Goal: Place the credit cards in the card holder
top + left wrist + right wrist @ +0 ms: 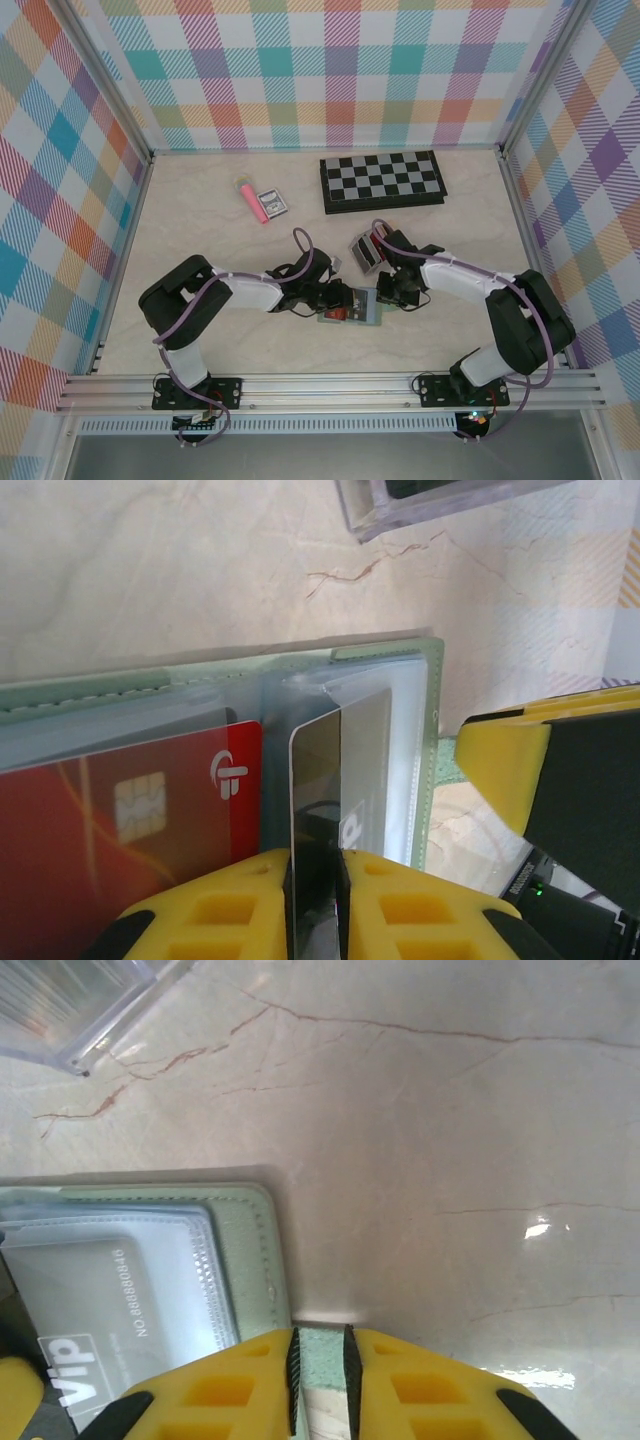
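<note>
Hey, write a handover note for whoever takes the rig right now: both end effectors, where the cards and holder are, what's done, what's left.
Left end effector: opening around the VIP card, which is partly inside a clear pocket.
Right end effector: part open over the green tab of the card holder, which lies open.
Done: red card is pocketed.
Left: seat the VIP card, then check the clear rack for more cards; count unclear.
</note>
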`<state>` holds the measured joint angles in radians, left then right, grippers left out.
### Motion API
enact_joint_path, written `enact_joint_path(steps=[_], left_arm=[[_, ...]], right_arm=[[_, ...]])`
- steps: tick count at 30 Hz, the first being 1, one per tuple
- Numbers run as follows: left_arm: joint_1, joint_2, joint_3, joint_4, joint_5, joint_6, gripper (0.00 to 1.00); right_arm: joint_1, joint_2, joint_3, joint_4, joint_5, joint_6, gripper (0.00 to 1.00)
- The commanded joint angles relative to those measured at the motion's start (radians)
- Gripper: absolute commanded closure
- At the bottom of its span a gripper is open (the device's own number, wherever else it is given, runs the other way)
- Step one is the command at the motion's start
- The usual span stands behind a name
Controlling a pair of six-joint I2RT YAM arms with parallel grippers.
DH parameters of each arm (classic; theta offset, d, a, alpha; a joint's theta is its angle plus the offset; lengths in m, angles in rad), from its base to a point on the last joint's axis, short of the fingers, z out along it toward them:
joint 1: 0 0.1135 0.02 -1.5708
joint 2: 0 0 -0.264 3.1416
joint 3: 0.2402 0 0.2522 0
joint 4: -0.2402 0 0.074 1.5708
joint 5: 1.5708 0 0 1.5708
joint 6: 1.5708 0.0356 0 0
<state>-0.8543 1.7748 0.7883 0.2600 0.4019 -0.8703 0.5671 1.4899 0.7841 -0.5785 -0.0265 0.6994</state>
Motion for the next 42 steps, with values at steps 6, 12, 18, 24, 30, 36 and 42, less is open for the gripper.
enact_joint_path(steps=[6, 12, 18, 24, 30, 36, 42], left_arm=[[-0.024, -0.010, 0.053, -0.139, -0.047, 0.043, 0.74], [-0.028, -0.057, 0.086, -0.260, -0.097, 0.090, 0.60], [-0.033, -0.054, 0.105, -0.291, -0.105, 0.104, 0.60], [-0.056, -0.003, 0.150, -0.265, -0.063, 0.099, 0.72], [-0.082, 0.056, 0.197, -0.262, -0.043, 0.093, 0.73], [-0.089, 0.048, 0.207, -0.287, -0.067, 0.097, 0.69], [-0.088, -0.068, 0.175, -0.367, -0.160, 0.103, 0.57]], right_arm=[[0.000, 0.043, -0.022, 0.028, -0.067, -0.005, 0.84], [-0.001, 0.046, -0.020, 0.023, -0.056, -0.005, 0.84], [-0.001, 0.054, -0.020, 0.036, -0.074, -0.007, 0.84], [-0.001, 0.062, -0.020, 0.048, -0.093, -0.011, 0.84], [-0.001, 0.066, -0.030, 0.063, -0.108, -0.002, 0.84], [-0.002, 0.055, -0.033, 0.050, -0.091, 0.003, 0.84], [-0.003, -0.032, 0.028, -0.039, -0.015, -0.019, 0.78]])
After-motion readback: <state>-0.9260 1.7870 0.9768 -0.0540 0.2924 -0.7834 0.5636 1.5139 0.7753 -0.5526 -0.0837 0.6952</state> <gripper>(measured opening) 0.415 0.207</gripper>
